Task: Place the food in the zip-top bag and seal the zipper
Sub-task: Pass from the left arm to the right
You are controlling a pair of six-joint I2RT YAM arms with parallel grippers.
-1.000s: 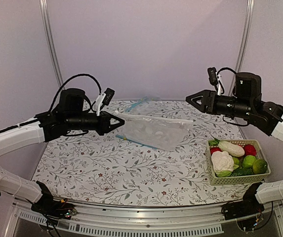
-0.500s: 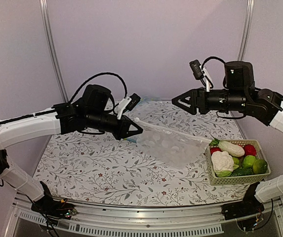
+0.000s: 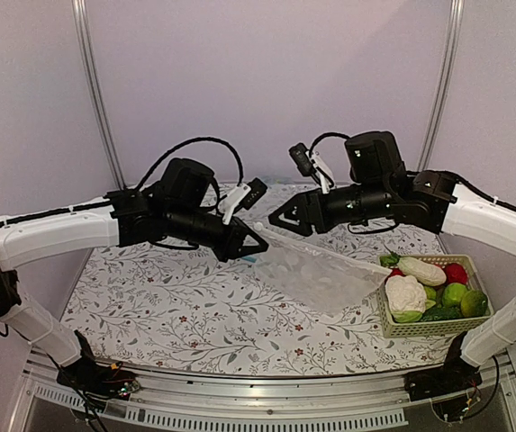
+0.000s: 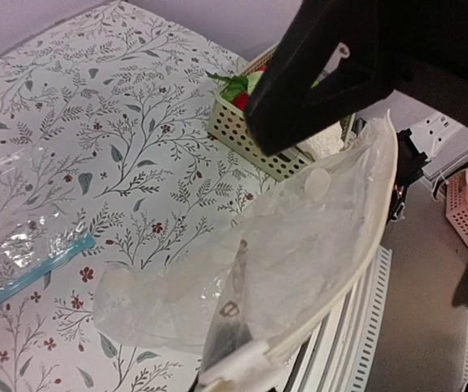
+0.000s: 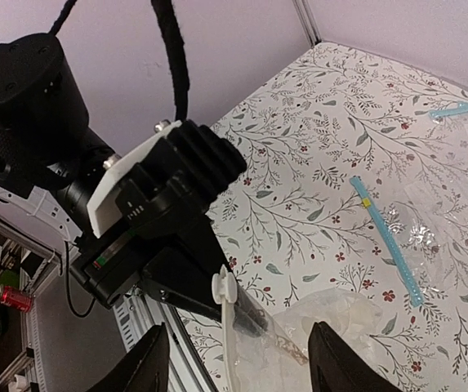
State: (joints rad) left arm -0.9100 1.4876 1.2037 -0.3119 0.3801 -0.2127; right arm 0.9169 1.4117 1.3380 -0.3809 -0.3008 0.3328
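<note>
Nearest, well below and outward of the right gripper (image 3: 277, 220), the basket (image 3: 429, 329) holds all the food; none is in the bag yet. Counted there: one cauliflower (image 3: 405, 293); one radish (image 3: 422, 270); two green fruits (image 3: 454, 293); one yellowish piece I take for the lemon (image 3: 474, 303); two red fruits (image 3: 457, 273); one cucumber (image 3: 438, 314).

Next out, the single zip-top bag (image 3: 325, 274) hangs from the left gripper (image 3: 256, 243), whose fingers are clamped on a corner of its mouth; the zipper (image 3: 321, 244) slants away from those fingers toward the basket, and the bag's low end comes near the rim; touching or not, I cannot tell.

A second ago the bag sat farther left over the table (image 3: 167, 306) and the two grippers were well apart. Since then the left one has carried the bag inward; the right one has swung across, and its spread, empty fingers now stand just beside the left fingertips, straddling the mouth edge in the right wrist view. I judge a second pinch is being set up to pull the mouth open; loading has not begun.

Farthest, beyond both grippers, two light-blue strips (image 5: 387, 242) lie on the table amid clear film; one bag or two, I cannot tell.
</note>
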